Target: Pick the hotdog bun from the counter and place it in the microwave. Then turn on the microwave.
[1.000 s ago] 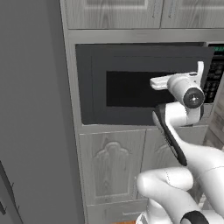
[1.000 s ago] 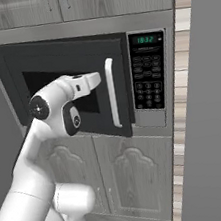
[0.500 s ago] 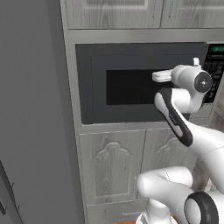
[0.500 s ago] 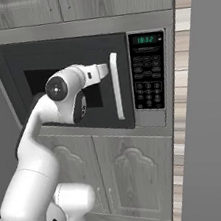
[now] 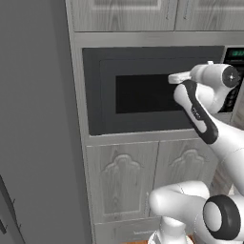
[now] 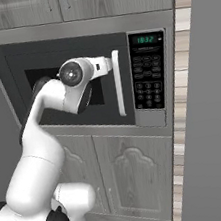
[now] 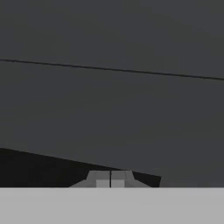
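Swinging rightward across the closed microwave (image 6: 82, 81) door, the end effector (image 7: 110, 178) is now riding with its fingers pinched together and holding nothing, close to the dark glass. Judging by this, it is heading for the keypad (image 6: 149, 73), just beyond the handle (image 6: 119, 83). I cannot see the bun; presumably it is lying inside.

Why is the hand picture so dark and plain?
Hand view: the shut end effector sits right against the microwave door, so it looks flat, dark grey, without glare. Right base view: evenly lit, the green display glows, sharp. Left base view: soft, slightly blurry edges.
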Controlling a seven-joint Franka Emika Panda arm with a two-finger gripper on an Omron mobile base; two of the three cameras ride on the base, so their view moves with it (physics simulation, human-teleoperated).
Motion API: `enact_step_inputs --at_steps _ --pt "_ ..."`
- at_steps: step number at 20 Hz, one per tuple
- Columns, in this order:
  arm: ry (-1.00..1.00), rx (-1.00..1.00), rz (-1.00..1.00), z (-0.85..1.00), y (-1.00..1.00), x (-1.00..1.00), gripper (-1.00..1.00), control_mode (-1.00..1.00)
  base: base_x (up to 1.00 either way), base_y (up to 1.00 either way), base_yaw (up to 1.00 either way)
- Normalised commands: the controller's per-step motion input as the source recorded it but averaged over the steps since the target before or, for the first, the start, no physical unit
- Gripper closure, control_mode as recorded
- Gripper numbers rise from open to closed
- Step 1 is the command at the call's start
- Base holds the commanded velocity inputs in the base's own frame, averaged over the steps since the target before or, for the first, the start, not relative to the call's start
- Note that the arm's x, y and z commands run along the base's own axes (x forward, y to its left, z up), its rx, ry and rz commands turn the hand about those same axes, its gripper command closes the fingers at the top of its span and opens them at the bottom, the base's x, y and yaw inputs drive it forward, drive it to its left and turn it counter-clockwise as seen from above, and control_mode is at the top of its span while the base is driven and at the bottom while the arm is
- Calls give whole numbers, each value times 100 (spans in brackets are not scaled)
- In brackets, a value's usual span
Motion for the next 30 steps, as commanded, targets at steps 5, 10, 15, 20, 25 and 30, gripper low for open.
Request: enact_step_inputs --at_steps 5,10,15,20,25,30 --pt "3 2 7 0 -4 14 100 -100 0 0 0" --pt "0 1 6 0 -3 5 100 -100 0 0 0" --pt "0 0 5 0 -7 -3 100 -100 0 0 0" --pt "0 0 4 0 -12 -17 100 -100 0 0 0" --pt "0 0 2 0 -11 -29 100 -100 0 0 0" --pt "0 0 0 0 -8 -32 100 -100 0 0 0"
